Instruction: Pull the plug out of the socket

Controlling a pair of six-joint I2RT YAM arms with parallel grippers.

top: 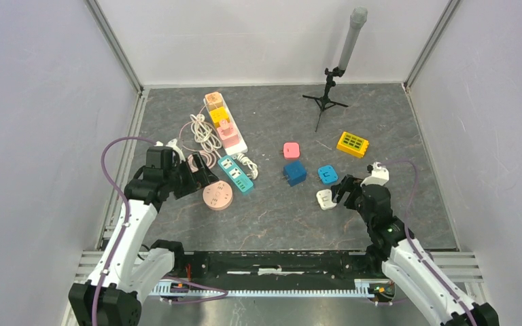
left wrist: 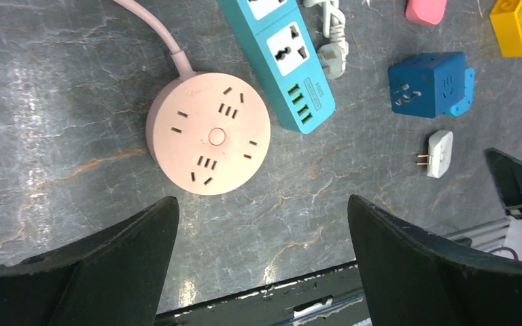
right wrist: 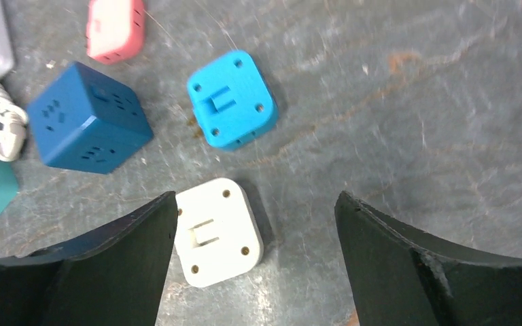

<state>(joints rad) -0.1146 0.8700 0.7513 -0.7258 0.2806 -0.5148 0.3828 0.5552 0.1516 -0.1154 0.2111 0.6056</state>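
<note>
A white power strip (top: 236, 144) lies at the back left with an orange plug (top: 213, 100), a yellow plug (top: 219, 114) and a pink plug (top: 225, 128) seated in it. My left gripper (top: 200, 178) is open and empty, beside the round pink socket (top: 217, 195), which the left wrist view shows (left wrist: 208, 133) just beyond the open jaws (left wrist: 262, 204). My right gripper (top: 340, 190) is open and empty. A loose white plug (right wrist: 217, 231) lies on the table close to its left finger (right wrist: 109, 265).
A teal power strip (top: 236, 174), a dark blue cube adapter (top: 294, 173), a light blue adapter (top: 327, 174), a pink adapter (top: 291, 149) and a yellow adapter (top: 352, 144) lie mid-table. A small tripod (top: 326, 95) stands at the back. Coiled white cable (top: 204, 136) lies by the strip.
</note>
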